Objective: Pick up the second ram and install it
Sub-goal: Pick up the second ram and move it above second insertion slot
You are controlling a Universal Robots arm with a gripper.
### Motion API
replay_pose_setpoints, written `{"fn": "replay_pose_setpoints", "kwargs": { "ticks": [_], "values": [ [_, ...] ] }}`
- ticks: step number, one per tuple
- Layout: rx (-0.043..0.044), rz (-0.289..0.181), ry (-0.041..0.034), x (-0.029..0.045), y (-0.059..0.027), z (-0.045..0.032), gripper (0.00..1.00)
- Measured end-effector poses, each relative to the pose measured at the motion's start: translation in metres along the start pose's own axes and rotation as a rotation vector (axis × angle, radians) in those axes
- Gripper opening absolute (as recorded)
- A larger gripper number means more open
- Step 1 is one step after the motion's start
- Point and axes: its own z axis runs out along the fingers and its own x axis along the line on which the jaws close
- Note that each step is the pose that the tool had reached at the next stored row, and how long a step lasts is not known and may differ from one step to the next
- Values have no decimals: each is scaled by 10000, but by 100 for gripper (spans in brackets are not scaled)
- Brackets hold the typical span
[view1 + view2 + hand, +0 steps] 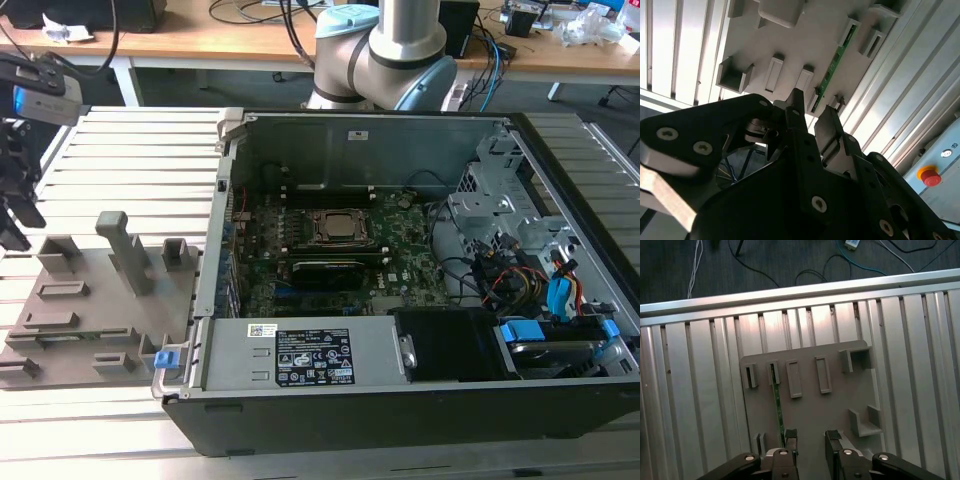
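**Step in hand:** the pick-up approach; nothing is grasped yet.

**Gripper** [811, 436]: fingers spread and empty, poised above the grey fixture tray [810, 405].

**Second ram** [779, 407]: a thin green stick standing on edge in a slot of the tray, which lies on the ribbed metal surface [690, 405]. In the first wrist view its line runs just beside one finger [790, 434], not between the two. It is well apart from the open computer case [350, 140].

**Requirement, as judged:** to pinch the stick's flat faces, the gap must centre over its narrow edge. The margin is small, since the neighbouring slot walls stand close.
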Motion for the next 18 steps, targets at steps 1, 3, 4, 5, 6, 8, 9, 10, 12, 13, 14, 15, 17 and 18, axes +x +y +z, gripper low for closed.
{"fn": "replay_pose_setpoints", "kwargs": {
  "ticks": [1,3,4,5,6,8,9,10,12,13,14,15,17,18],
  "values": [
    [0,0,1,0,0,5,36],
    [0,0,0,1,-1,25,36],
    [0,0,1,1,-1,34,36],
    [1,-1,0,1,-2,44,36],
    [0,0,0,1,-2,57,36],
    [0,0,0,2,-2,70,36],
    [0,0,0,2,-3,84,36],
    [0,0,0,2,-3,95,36],
    [-1,0,1,2,-4,111,36],
    [0,0,0,3,-4,117,36],
    [0,0,0,3,-5,127,36],
    [0,0,0,3,-5,136,36],
    [0,0,0,3,-5,147,36],
    [0,0,0,4,-5,158,36]
  ]
}}
